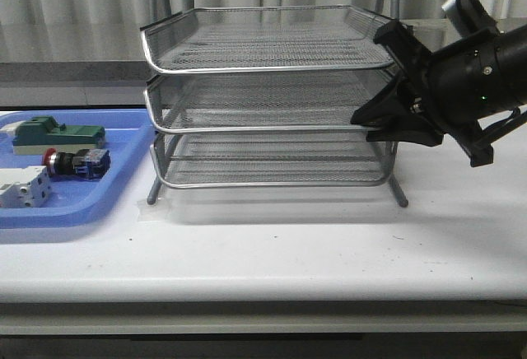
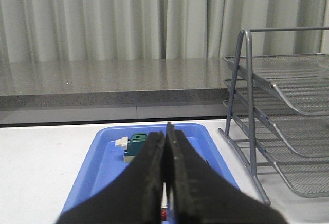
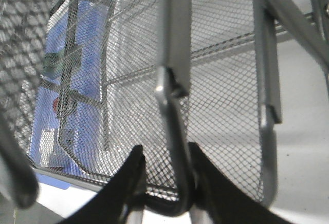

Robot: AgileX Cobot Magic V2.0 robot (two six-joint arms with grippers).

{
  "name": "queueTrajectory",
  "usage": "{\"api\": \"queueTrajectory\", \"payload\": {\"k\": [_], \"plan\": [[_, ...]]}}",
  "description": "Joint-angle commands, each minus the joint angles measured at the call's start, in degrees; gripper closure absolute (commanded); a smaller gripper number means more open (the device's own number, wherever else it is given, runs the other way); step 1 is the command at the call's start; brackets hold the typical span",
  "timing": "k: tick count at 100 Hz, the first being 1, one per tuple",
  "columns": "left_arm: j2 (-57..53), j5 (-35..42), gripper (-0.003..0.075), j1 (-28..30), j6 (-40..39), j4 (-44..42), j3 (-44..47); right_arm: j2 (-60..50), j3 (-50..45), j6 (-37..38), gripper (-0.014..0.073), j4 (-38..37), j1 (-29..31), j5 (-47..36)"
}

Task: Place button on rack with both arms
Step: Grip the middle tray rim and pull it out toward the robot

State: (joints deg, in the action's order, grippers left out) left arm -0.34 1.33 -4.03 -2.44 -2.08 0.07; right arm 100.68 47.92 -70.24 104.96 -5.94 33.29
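Gripping rim of rack (image 1: 272, 87), right gripper (image 1: 394, 87) sat at right front corner; right wrist view showed fingers (image 3: 134, 175) closed either side of tray's rim wire. Left gripper (image 2: 165, 183) hung level in front of blue tray (image 2: 97, 154), fingers pressed together, holding nothing. Button (image 1: 76, 162) lay on its side in blue tray, between green block (image 1: 56, 135) and white block (image 1: 23, 186), well apart from rack. Judged step: steadying or drawing out rack tray. Next move called for right gripper to draw out rack tray.
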Motion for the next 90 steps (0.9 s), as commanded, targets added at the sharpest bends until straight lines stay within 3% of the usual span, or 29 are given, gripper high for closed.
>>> {"api": "queueTrajectory", "payload": {"k": [1, 38, 65, 90], "plan": [[-1.4, 4.7, 0.074, 0.2, -0.6, 0.4, 2.8, -2.0, 1.0, -1.4, 0.0592, 2.5, 0.2, 3.8], [-1.4, 4.7, 0.074, 0.2, -0.6, 0.4, 2.8, -3.6, -8.4, -2.7, 0.0592, 1.2, 0.2, 7.1], [-1.4, 4.7, 0.074, 0.2, -0.6, 0.4, 2.8, -10.3, -19.4, -5.5, 0.0592, 1.3, 0.2, 7.4], [-1.4, 4.7, 0.074, 0.2, -0.6, 0.4, 2.8, -16.1, -24.1, -5.7, 0.0589, 2.1, 0.2, 6.7]]}}
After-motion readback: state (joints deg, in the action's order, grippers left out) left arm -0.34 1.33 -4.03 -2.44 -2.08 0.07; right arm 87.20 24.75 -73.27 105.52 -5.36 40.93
